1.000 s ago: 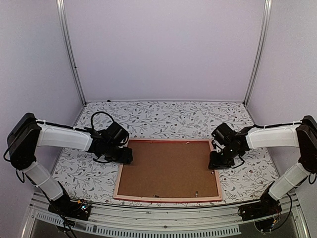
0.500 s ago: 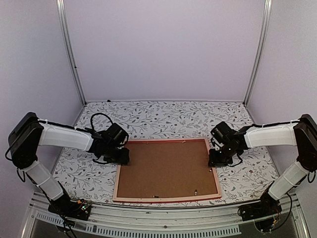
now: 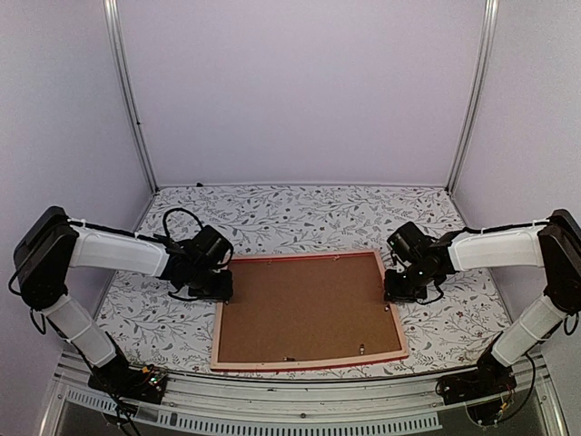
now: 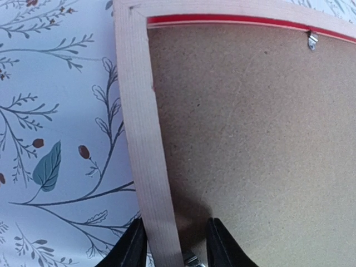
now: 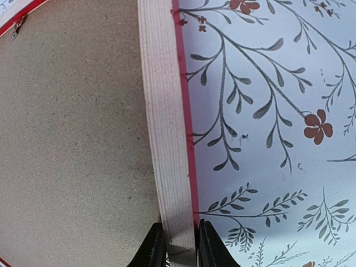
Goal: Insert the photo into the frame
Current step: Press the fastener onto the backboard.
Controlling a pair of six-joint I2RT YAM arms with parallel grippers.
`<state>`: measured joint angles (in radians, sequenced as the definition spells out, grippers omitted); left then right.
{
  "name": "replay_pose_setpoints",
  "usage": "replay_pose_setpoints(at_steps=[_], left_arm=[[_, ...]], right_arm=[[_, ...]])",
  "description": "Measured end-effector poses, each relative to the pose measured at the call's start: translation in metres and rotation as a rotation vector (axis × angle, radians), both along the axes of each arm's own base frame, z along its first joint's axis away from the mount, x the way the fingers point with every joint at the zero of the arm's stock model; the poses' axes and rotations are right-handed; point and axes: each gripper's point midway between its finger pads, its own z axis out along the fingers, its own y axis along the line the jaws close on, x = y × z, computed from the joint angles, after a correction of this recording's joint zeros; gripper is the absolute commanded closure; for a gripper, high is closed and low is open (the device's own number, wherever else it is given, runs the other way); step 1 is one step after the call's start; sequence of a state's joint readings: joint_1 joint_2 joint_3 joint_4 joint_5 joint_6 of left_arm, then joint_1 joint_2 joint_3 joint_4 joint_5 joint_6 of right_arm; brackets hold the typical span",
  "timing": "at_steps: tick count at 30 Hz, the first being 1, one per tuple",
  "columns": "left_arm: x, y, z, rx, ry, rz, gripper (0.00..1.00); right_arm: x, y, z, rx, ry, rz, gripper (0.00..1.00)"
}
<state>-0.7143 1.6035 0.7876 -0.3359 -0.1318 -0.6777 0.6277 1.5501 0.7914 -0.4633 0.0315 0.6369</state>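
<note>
Left wrist view: our left gripper (image 4: pixel 177 243) straddles the frame (image 4: pixel 142 111) at its left rail, jaws part open, the inner finger clear of it. Our right gripper (image 5: pixel 178 245) pinches the right rail, probably to lift the face-down frame. A backing board (image 4: pixel 250 139) fills it; the photo is hidden. We read no writing on the flowered table (image 3: pixel 300 213).

The leaf-patterned table (image 3: pixel 300 213) bears the frame (image 4: pixel 146 128), lying back side up.

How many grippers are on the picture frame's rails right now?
2. The left gripper straddles the frame's left rail, with a gap at its inner finger. The right gripper pinches the right rail. No others are in view.
</note>
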Motion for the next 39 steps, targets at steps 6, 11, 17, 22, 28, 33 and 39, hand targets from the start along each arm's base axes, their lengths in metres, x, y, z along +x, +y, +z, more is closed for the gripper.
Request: replay_pose_setpoints(at_steps=[6,11,17,22,28,33,39], left_arm=[[-0.006,0.001,0.0,-0.026,0.014,0.015,0.53],[-0.015,0.003,0.0,-0.047,0.035,0.021,0.54],[-0.019,0.004,-0.001,-0.064,0.041,0.03,0.67],[-0.019,0.004,-0.001,-0.065,0.038,0.036,0.8],[-0.017,0.004,0.0,-0.067,0.033,0.052,0.88],[-0.015,0.005,0.0,-0.062,0.023,0.055,0.94],[-0.009,0.008,0.001,-0.045,0.006,0.062,1.0]], right_arm=[[0.001,0.0,0.0,0.001,-0.002,-0.004,0.77],[0.001,0.0,0.0,0.001,-0.001,-0.004,0.77],[0.001,0.0,0.0,0.001,-0.001,-0.004,0.77],[0.001,0.0,0.0,0.001,-0.001,-0.004,0.77],[0.001,0.0,0.0,0.001,0.0,-0.004,0.77],[0.0,0.0,0.0,0.005,0.002,-0.004,0.77],[-0.004,0.007,0.0,0.015,0.007,0.0,0.77]])
